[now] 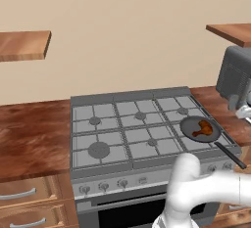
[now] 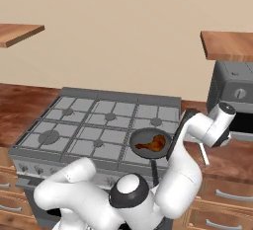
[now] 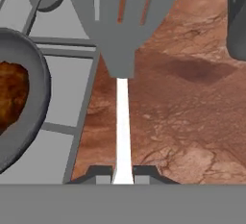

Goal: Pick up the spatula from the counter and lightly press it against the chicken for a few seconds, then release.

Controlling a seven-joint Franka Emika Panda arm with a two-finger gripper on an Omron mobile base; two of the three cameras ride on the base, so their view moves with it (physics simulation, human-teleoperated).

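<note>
1. Right, the stove [image 1: 127, 124] takes up the middle of the scene, with grey grates over its burners.
2. The wooden counter [image 3: 192, 122] runs on both sides of it. We're working over the stretch to the stove's right, just beside the grate edge.
3. A grey appliance [image 1: 234, 78] stands at the back of that same stretch. A wide swing with a long tool could clip it.
4. The pan [image 1: 200, 129] sits on the front right burner, its dark handle poking out past the stove front. If we press too hard or off-centre, we reckon it could slide or rock on the grate.
5. The spatula [image 3: 121, 59] is in hand. Its grey slotted blade is out ahead where counter meets stove, and its thin white handle runs back into the claw. It's pinched at the far end of a slim handle, so the blade could swivel in the grip when it meets the meat.
6. The chicken [image 1: 203, 130] lies browned in the middle of the pan, near the blade. It's a small, lumpy target, and a tilted blade might skid off it or shove it to the rim.
7. The gripper [image 3: 123, 176] is clamped tight on the handle, one tip on each side. We judge the lift and carry come next, and if we travel too low the blade could catch the pan's rim.
</note>
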